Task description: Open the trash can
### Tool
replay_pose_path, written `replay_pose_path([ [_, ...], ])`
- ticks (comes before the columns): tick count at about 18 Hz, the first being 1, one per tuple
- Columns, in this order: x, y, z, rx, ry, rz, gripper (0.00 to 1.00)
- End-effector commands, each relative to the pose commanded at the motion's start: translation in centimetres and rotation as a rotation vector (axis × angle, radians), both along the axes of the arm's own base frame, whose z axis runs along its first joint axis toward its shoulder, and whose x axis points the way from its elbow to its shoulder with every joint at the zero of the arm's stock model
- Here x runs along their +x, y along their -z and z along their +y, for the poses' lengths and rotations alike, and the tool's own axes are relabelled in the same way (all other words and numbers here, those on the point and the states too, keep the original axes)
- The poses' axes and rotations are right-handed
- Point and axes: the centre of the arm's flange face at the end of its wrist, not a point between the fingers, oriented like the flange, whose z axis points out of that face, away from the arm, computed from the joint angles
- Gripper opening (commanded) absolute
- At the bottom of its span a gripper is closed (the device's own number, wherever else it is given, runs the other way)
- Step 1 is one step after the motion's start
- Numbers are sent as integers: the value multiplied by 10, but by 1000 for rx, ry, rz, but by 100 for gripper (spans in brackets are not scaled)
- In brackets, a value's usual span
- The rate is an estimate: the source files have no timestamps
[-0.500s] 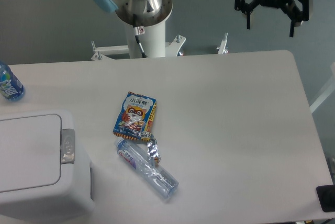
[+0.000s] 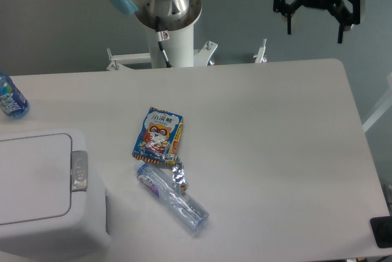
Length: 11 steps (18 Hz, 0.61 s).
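Up at the top right of the view, beyond the far edge of the bench, my black two-finger gripper point(image 2: 314, 29) hangs in the air with its jaws spread wide and nothing between them. The fingers point down and are well clear of everything on the bench.

Below and in front of me lies the pale grey rectangular bench point(image 2: 275, 152). Near its middle lies a blue and orange snack packet with a cartoon animal printed on it point(image 2: 158, 134), flat, its torn silver end towards the near side. Just beside that end, touching or almost touching it, lies a crushed clear plastic bottle point(image 2: 173, 199) on its side, slanting from upper left to lower right. At the far left edge a second bottle with a blue label point(image 2: 10, 98) is partly cut off by the frame.

Well apart from me, in the near left corner, stands the large white boxy plastic trash can point(image 2: 52, 213), cut off by the left and bottom edges. Its flat rectangular lid point(image 2: 33, 176) is down and closed. As far as the cropped view shows, the long axis of the lid runs left to right. The small grey push-button point(image 2: 79, 170) sits on the rim at the right-hand end, facing the snack packet and the middle of the bench.
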Motion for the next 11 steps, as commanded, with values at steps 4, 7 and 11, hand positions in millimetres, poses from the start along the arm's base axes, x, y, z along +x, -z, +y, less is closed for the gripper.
replay_pose_path([
  [4, 22, 2, 41, 81, -123, -14, 100],
  [7, 44, 2, 69, 138, -186, -35, 100],
  [11, 76, 14, 122, 218, -280, -90, 100],
])
